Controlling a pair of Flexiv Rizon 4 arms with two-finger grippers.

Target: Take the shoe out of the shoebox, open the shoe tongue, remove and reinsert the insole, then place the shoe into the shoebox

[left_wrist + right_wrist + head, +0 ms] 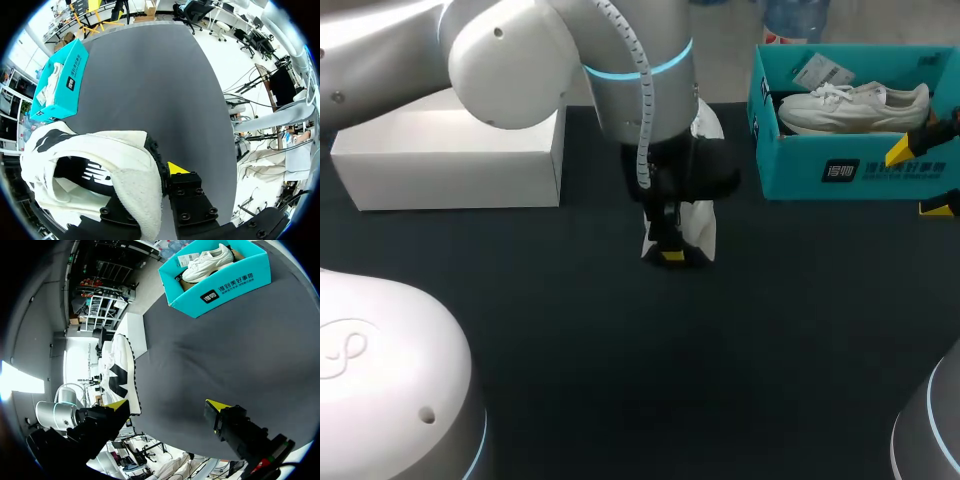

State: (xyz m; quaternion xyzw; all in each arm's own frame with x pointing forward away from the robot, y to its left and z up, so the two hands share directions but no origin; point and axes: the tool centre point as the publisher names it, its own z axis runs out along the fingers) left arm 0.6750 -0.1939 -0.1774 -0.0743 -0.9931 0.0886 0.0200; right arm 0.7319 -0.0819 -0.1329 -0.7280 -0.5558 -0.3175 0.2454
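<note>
The left gripper reaches to the middle of the worktop and its fingers are clamped on a white shoe with black marks. One yellow tip shows outside the padded collar; the other is hidden inside. The shoe is held on end under the arm, clear of the worktop. The teal shoebox sits at the far right, well apart from it, with a second white shoe lying inside. A white box sits far left. The right gripper is at the right edge, near the shoebox, its fingers wide apart with nothing between them.
</note>
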